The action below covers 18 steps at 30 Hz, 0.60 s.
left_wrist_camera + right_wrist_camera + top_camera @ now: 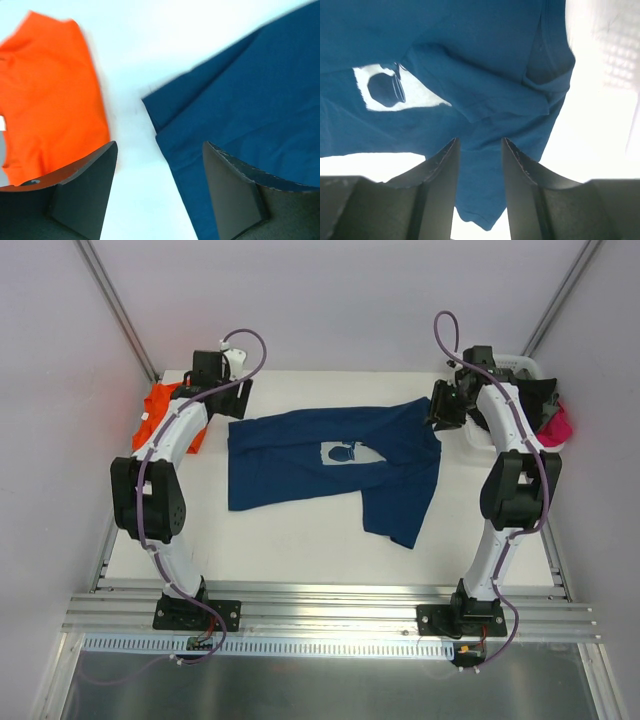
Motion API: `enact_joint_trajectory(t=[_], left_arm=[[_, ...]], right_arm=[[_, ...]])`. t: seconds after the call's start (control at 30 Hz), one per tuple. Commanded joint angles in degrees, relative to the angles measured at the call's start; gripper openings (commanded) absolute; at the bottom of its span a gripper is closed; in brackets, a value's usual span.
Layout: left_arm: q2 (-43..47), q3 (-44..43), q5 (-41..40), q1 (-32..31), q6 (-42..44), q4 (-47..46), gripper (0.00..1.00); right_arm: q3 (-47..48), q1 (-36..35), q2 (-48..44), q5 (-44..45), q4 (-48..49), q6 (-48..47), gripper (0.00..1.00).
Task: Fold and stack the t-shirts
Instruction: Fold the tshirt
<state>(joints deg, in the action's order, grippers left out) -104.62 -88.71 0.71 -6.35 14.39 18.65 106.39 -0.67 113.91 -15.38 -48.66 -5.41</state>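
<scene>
The navy t-shirt (300,455) lies partly folded mid-table, its pale chest print (342,452) facing up and one side hanging toward the front right. The orange t-shirt (160,410) is bunched at the far left, half hidden behind the left arm. My left gripper (238,400) hovers at the navy shirt's back left corner. Its jaws stand open over bare table (135,60), between the orange shirt (45,90) and the navy shirt (260,90). My right gripper (443,410) is open above the navy shirt's back right edge (470,50), holding nothing.
A white basket (515,362) stands at the back right corner, with pink cloth (558,423) and dark cloth by it. Grey walls close in the table on three sides. An aluminium rail (330,605) runs along the near edge.
</scene>
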Motion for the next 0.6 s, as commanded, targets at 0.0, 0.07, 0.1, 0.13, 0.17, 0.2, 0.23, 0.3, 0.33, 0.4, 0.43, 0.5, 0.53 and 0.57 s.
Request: enact_joint_trajectory(t=[0.0,0.07,0.1,0.13,0.17,0.2,0.23,0.3,0.33,0.4,0.43,0.5,0.53,0.57], left_arm=[[0.6,-4.5,-1.4,-0.2,-1.4,0.2,0.7],[-0.5,-5.3,-0.8,-0.3,-2.9,1.4,0.7],[-1.0,-5.7,-0.8,-0.4,-3.4,1.9,0.7],[-1.6,-6.8,0.4,-0.7,-4.8,2.6,0.7],[-3.1,-7.7,0.6,-0.7,-5.6,5.1,0.7],[-3.8,-8.6,1.1,-0.7,-6.5,6.3,0.7],[-4.4,-9.8,2.0,-0.7,-8.0,7.4,0.7],[-5.7,-10.4,3.5,-0.7,-9.3,9.5,0.7],[-6.1,-11.5,5.8,-0.7,-10.3,10.4,0.7],[-8.6,-13.1,8.2,-0.7,-11.4,14.0,0.7],[-9.7,-15.9,10.2,-0.7,-13.3,15.6,0.7],[-13.3,-18.3,13.4,-0.5,-14.2,19.4,0.7],[-14.3,-19.9,14.6,-0.5,-14.2,19.8,0.7],[-16.0,-20.4,16.6,-0.5,-16.0,20.3,0.69]], right_arm=[[4.1,0.1,-0.8,1.0,-0.3,-0.5,0.42],[4.3,0.1,-0.3,1.8,1.1,-0.6,0.42],[4.9,0.1,0.4,2.0,1.5,-0.5,0.42],[5.7,0.0,1.0,2.3,1.4,-0.7,0.43],[6.3,-0.1,1.5,2.4,1.4,-1.1,0.43],[6.8,-0.2,2.5,2.7,1.3,-1.7,0.43],[8.2,-0.4,3.0,3.4,0.9,-2.5,0.43],[8.7,-0.7,3.6,5.1,1.2,-3.5,0.43],[8.9,-0.7,4.0,5.4,2.1,-4.3,0.43],[9.9,-1.0,4.7,7.8,3.0,-4.8,0.44],[12.1,-1.2,6.0,8.7,3.5,-5.7,0.44],[15.1,-1.7,7.6,9.7,3.8,-6.0,0.43],[17.3,-2.0,9.1,10.1,3.9,-6.1,0.43],[19.5,-2.1,9.7,10.7,5.3,-6.3,0.43]])
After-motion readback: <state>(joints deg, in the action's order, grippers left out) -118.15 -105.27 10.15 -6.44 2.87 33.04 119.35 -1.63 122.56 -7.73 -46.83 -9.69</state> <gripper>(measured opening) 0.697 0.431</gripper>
